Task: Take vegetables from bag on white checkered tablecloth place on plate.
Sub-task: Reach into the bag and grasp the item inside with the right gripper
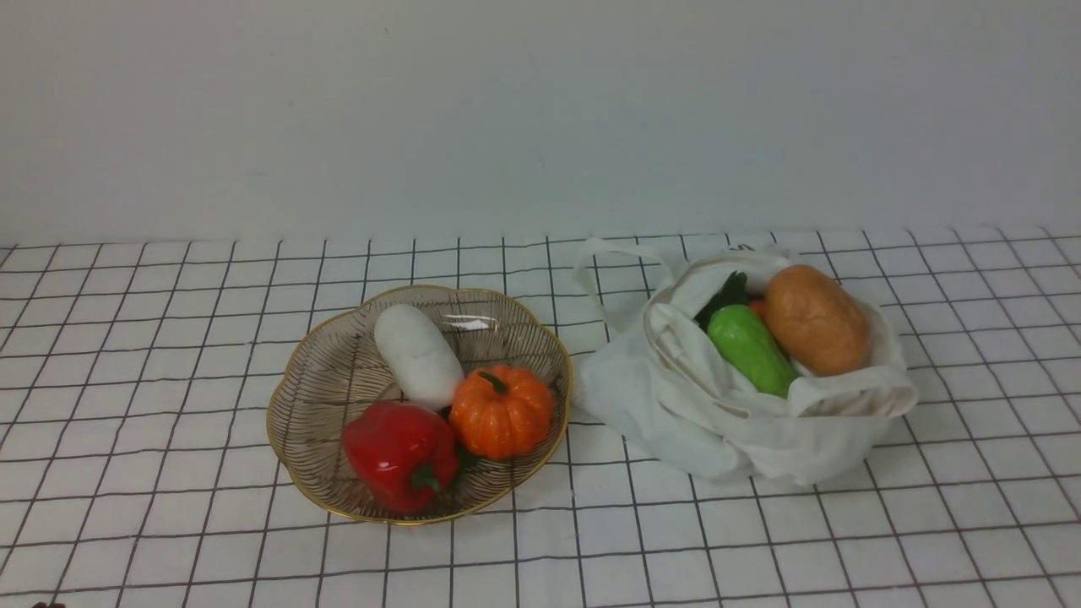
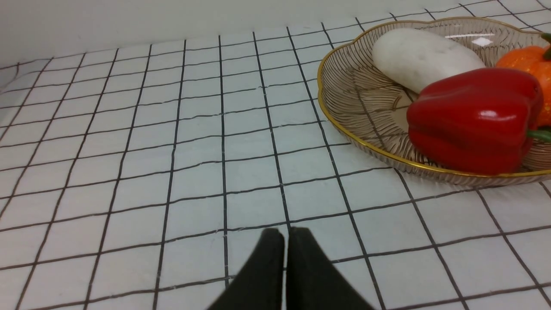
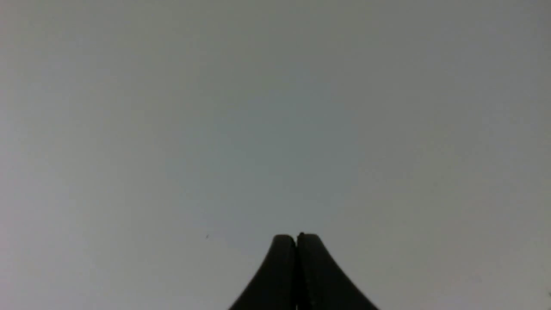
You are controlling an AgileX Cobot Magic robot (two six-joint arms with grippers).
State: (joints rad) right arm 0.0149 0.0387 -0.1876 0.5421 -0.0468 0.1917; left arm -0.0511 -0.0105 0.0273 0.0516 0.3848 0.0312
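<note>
On the Checkered Cloth, a Full Bag Beside a Part-Filled Dish

Toward the robot's right on the white checkered tablecloth [image 1: 591, 523], a pale cloth bag [image 1: 676, 422] sits slumped, mouth open and upward. Its rim is folded down in loose rolls, which probably serves to keep the contents within reach. Inside, a brown potato [image 1: 815, 321] lies uppermost, against the far right part of the mouth; a green cucumber [image 1: 752, 350] leans just beside it. Between and behind them, a scrap of orange, too covered to name with certainty, and some dark leafy green.

Left of the bag, just beside it: the gold-rimmed plate [image 1: 272, 414]. It holds a white radish [image 1: 420, 355], a ribbed orange pumpkin [image 1: 502, 411] and a red pepper [image 1: 397, 452], grouped toward the middle and near side. Dish and bag stand close together, presumably to make each carry short. Bare glass shows on the plate's left and far right, likely the best landing spots for the potato and cucumber.

Left gripper [image 2: 286, 234]: tips together or nearly so, nothing between them, cloth beyond. Right gripper [image 3: 296, 239]: fingers pressed together, empty, facing plain pale wall. Both are clear of the goods.

Judgement: no transfer in hand; the bagged vegetables remain to be moved. The potato, being on top, seems the sensible first pick for the right arm. Its smooth round skin may slip, and soft folds could snag in a careless grip.
</note>
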